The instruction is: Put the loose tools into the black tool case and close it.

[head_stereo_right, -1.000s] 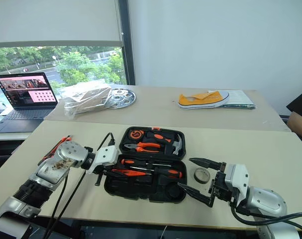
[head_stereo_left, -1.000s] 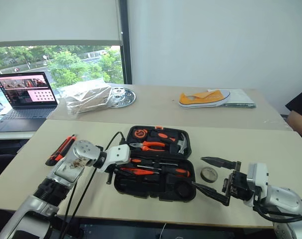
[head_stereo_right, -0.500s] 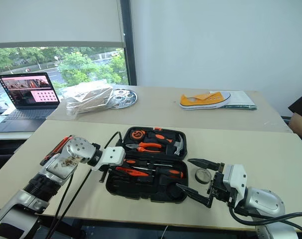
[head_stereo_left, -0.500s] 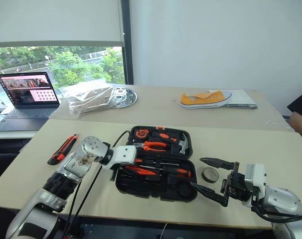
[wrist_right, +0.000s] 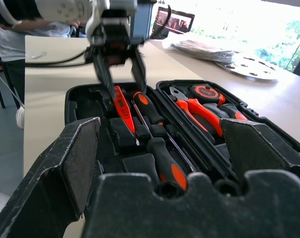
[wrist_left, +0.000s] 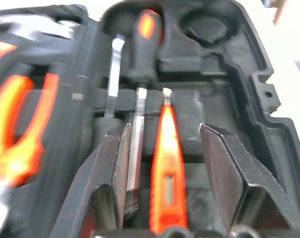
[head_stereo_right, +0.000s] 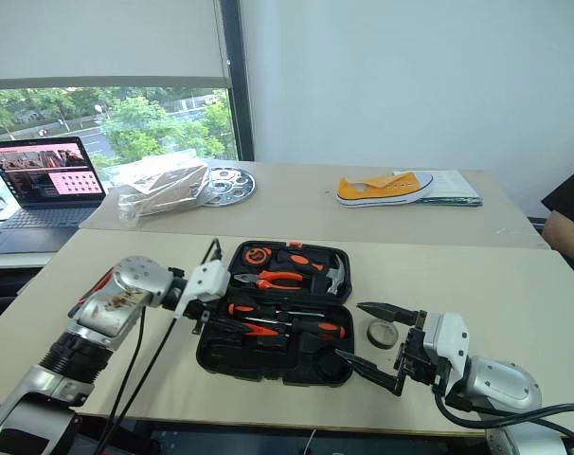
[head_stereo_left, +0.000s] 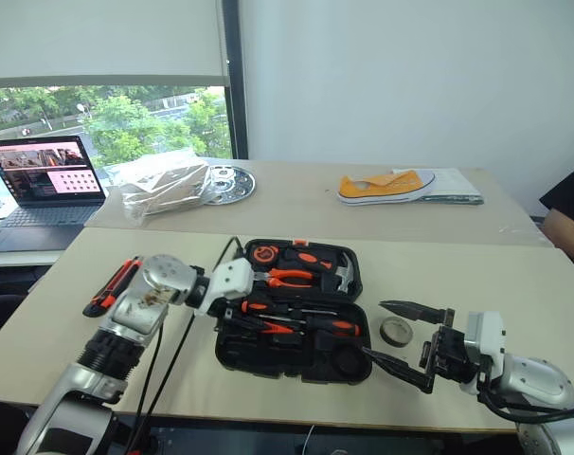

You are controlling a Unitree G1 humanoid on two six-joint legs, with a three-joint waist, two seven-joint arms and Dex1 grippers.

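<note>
With the tester screwdriver (wrist_left: pixel 166 163) and both screwdrivers (wrist_right: pixel 160 161) slotted in the open tool case (head_stereo_left: pixel 232 353), the utility knife (head_stereo_left: pixel 113 284) and tape roll (head_stereo_left: pixel 396 331) remain out, while the left gripper (wrist_right: pixel 119 69) and right gripper (head_stereo_left: pixel 403 341) both hang with jaws apart, empty.

The left gripper (head_stereo_left: pixel 232 318) sits left of centre, jaws parted and angled downward, arm rising from the lower left. The right gripper (head_stereo_left: pixel 399 339) hangs lower right, level, jaws spread wide, empty.
</note>
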